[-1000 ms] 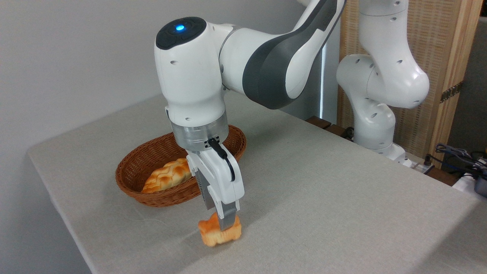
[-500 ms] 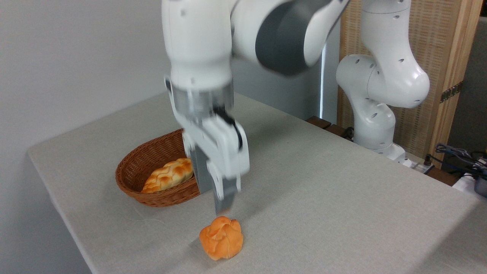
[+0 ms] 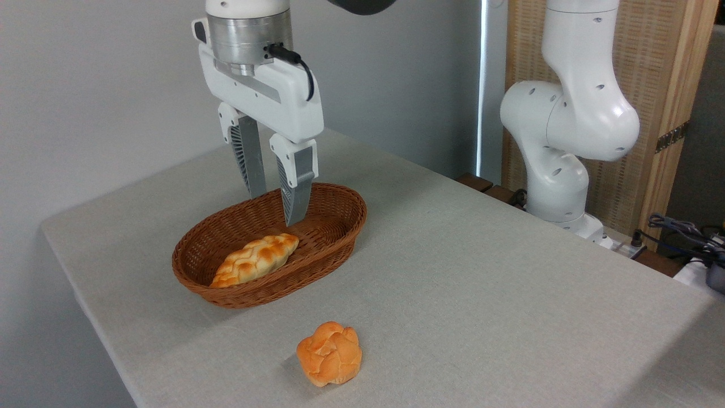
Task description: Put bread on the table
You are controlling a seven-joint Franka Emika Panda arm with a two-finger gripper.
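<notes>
Our fingers (image 3: 297, 195) are standing wide apart, gripping nothing, as our gripper (image 3: 277, 209) is hanging above the wicker basket (image 3: 334, 238) holding the braided loaf (image 3: 256, 259). The knotted bun (image 3: 329, 353) is sitting on the cloth-covered table (image 3: 481, 283), near the basket.

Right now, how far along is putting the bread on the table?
Done, by the look of it: the bread rests on the table, in front of the wicker basket and clear of it. In hand: nothing; the gripper hangs open and empty high above the basket. Left: nothing visible. The braided loaf lies in the basket.
</notes>
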